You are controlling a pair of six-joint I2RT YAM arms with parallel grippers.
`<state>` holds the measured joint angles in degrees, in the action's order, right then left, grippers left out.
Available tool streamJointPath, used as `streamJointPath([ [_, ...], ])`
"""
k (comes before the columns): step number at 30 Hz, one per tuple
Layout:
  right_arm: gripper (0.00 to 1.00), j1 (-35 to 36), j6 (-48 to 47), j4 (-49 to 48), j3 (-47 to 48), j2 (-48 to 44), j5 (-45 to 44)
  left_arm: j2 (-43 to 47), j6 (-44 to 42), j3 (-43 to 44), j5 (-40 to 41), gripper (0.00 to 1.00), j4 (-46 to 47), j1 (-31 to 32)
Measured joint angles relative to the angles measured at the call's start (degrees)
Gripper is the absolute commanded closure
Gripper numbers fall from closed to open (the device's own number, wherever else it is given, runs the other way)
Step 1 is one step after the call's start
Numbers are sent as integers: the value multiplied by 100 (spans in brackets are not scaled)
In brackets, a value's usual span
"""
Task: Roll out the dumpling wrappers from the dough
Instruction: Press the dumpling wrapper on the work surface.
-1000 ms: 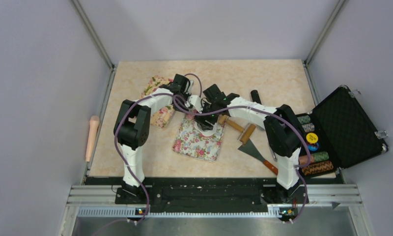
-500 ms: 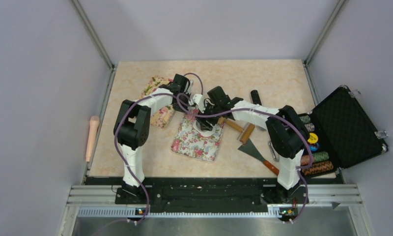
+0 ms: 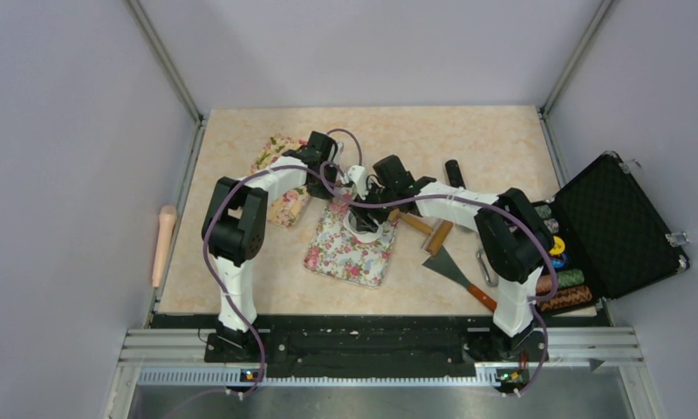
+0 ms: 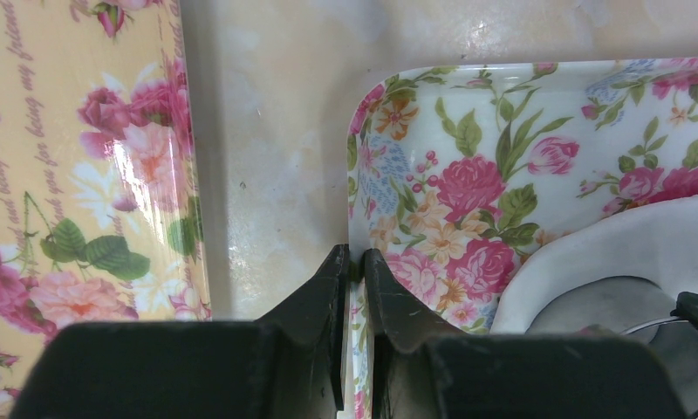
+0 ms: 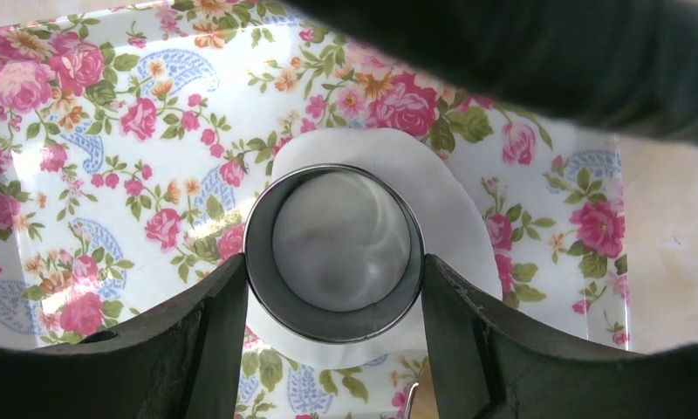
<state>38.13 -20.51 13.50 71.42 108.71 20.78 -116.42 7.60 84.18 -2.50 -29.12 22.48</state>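
Lying on the tray (image 5: 92, 113), the dough (image 5: 455, 209) is seen as a thin white sheet in the middle of the right wrist view. A metal ring (image 5: 328, 327) is set on it, so that a white margin is left showing, widest above and to the right of the ring. The part enclosed by the ring is shaded grey. Whether a disc has been cut free there cannot be told.

The ring is clasped by the right gripper (image 5: 332, 262). Its jaws are held about half open, one pressed to the ring's left wall and one to its right, so the dough is found directly between and beneath them.

In the left wrist view the dough is seen at the lower right, apart from the left gripper (image 4: 352, 262). Its jaws are almost closed and are pinched on the tray's rim at lower centre. A yellow flowered board (image 4: 66, 175) is seen at the left of that frame, parted from the tray by a strip of bare table (image 4: 267, 131).

In the top view a roller (image 3: 420, 225) and a scraper (image 3: 457, 272) are found right of the tray, an open case (image 3: 620, 227) at far right, and a pin (image 3: 163, 244) at far left.
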Motion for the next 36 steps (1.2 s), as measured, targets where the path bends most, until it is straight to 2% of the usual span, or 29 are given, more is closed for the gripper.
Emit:
streamJointPath([
  [11, 74, 39, 540, -680, -507, -201, -278, 0, 0, 0, 4, 86, 0, 0],
  [23, 77, 238, 1036, -734, -540, -234, -844, 0, 11, 0, 22, 86, 0, 0],
  [25, 68, 262, 1108, -732, -538, -240, -922, 0, 22, 0, 22, 86, 0, 0],
  [29, 39, 275, 1130, -710, -535, -280, -981, 0, 26, 0, 24, 86, 0, 0],
  [31, 28, 280, 1075, -686, -535, -306, -979, 0, 26, 0, 22, 86, 0, 0],
  [33, 22, 297, 968, -612, -527, -341, -981, 0, 42, 0, 0, 86, 0, 0],
  [36, 18, 306, 632, 28, -509, -365, -1091, 0, 48, 0, 0, 86, -2, 4],
])
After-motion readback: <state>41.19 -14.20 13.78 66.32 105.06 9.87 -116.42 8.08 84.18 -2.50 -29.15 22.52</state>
